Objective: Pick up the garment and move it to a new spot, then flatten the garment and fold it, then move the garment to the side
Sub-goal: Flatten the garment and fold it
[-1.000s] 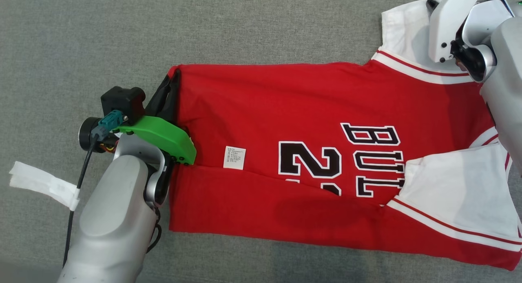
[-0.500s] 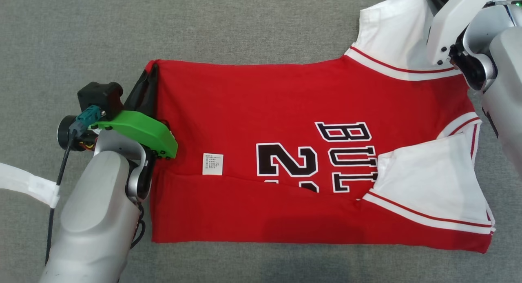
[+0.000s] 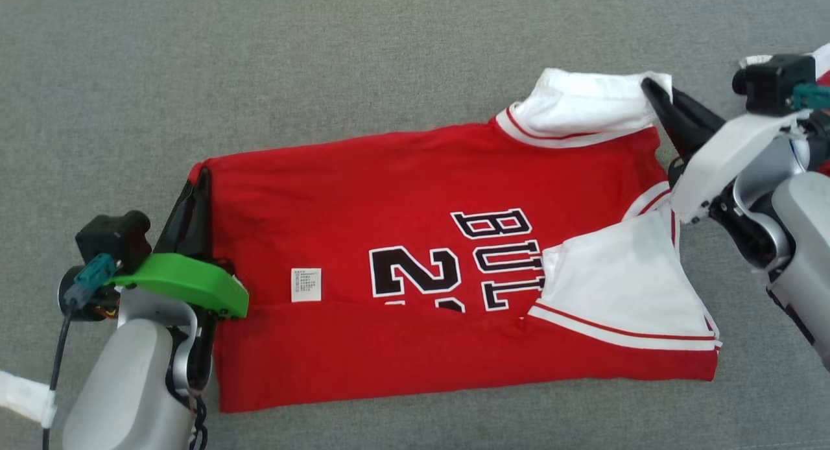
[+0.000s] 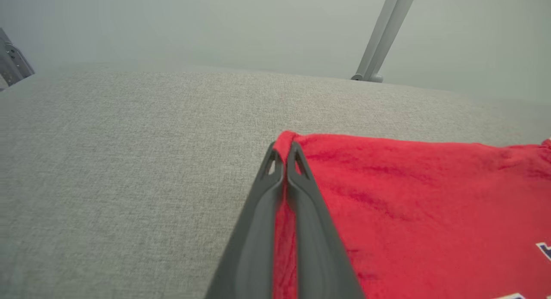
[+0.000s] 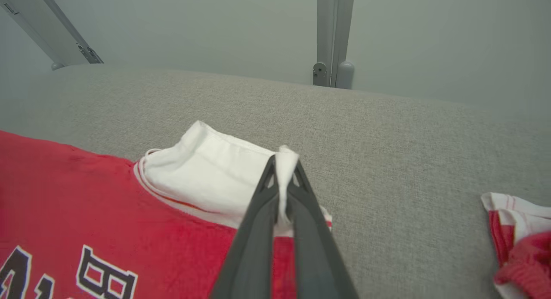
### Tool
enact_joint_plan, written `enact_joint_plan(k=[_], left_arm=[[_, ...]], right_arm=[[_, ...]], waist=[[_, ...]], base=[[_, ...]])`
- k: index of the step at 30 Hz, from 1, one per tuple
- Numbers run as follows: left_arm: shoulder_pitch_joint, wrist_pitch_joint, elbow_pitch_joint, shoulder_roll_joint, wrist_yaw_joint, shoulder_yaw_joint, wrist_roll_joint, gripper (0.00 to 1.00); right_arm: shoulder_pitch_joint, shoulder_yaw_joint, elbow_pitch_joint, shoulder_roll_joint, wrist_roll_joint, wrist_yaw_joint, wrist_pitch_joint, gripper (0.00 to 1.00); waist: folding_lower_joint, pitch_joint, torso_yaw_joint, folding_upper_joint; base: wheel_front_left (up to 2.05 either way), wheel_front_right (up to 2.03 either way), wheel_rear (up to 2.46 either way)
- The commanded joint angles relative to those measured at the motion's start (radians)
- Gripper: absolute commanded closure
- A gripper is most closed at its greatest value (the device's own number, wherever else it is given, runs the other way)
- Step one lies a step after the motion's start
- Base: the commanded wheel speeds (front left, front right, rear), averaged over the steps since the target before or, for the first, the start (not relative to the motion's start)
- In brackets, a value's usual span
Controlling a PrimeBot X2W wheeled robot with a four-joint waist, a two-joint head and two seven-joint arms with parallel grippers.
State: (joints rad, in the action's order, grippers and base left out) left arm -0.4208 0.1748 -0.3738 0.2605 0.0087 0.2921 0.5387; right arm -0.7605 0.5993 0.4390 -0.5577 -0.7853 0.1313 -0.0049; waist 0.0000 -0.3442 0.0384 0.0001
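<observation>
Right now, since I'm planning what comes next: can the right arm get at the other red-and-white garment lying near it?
Probably not yet: the right gripper is shut on the white sleeve. Bare grey surface lies between it and the other garment.

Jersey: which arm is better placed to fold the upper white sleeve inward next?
Right, probably. The right fingers are shut on that sleeve; the left fingers pinch the jersey at its hem corner, the opposite end.

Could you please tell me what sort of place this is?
Probably a robot test rig rather than a home: a broad grey fabric surface, bare metal struts behind it against a plain pale wall, and a red jersey laid out on it.
</observation>
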Motion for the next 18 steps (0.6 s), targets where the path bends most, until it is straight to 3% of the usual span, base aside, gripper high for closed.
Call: enact_joint_plan(k=[1,9,18], left_arm=[[0.041,0.001,0.026,0.007,0.01,-0.007,0.01,1.0],[0.223,-0.019,0.165,0.022,0.06,-0.049,0.067,1.0],[0.372,-0.011,0.199,0.002,0.077,-0.056,0.117,1.0]], right_arm=[[0.051,-0.01,-0.032,-0.009,-0.01,-0.001,-0.012,1.0],[0.318,-0.116,-0.209,-0.011,0.012,-0.001,-0.018,1.0],[0.509,-0.223,-0.285,0.079,0.072,-0.001,0.027,1.0]], waist=[[0.0,0.046,-0.031,-0.0001],[0.0,0.1,-0.053,-0.0001],[0.0,0.124,-0.069,-0.0001]], base=[[0.0,0.0,0.0],[0.0,0.0,0.0],[0.0,0.0,0.0]])
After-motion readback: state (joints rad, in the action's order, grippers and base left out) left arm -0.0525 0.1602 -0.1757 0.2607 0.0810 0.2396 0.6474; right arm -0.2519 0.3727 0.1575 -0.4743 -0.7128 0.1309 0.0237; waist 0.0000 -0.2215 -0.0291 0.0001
